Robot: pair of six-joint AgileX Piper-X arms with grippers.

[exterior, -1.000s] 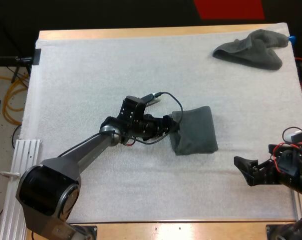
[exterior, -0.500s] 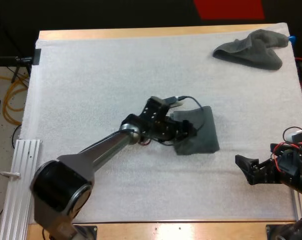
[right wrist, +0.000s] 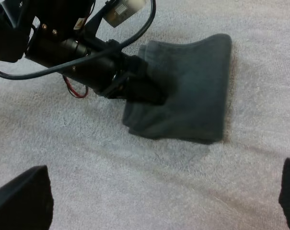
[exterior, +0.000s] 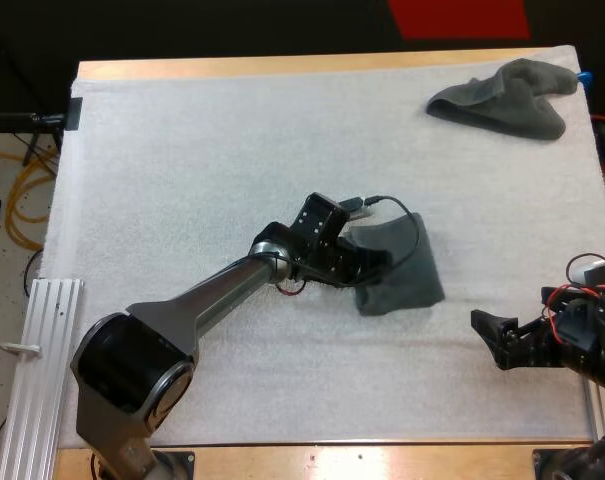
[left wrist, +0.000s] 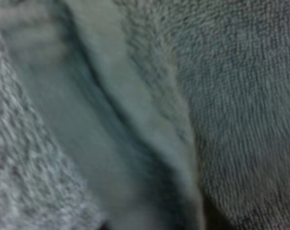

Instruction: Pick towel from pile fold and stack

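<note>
The folded towel (exterior: 402, 275) was a soft, dark grey-green terry pad, roughly rectangular with rounded corners. It lay flat on the white mat (exterior: 182, 150), which had a finely nubbed texture. The tip of the left gripper (exterior: 378, 264) was sunk into the towel edge that faced its own arm; it was closed on the cloth. From the left wrist, the cloth showed a looped pile and a paler fold ridge running between two layers.

The right gripper (exterior: 487, 342) was over the mat near its edge, with its black fingers (right wrist: 20, 201) spread wide and pinching nothing. The folded towel lay ahead of those fingers and well apart from them, with a stretch of bare mat between.

A crumpled towel (exterior: 507, 98), lumpy with one raised flap, sat far beyond the right fingers, close to the mat's far corner. The mat covered nearly all of the wooden surface (exterior: 282, 66), leaving a narrow strip of wood along the far side. Wide open mat lay beyond the left arm.
</note>
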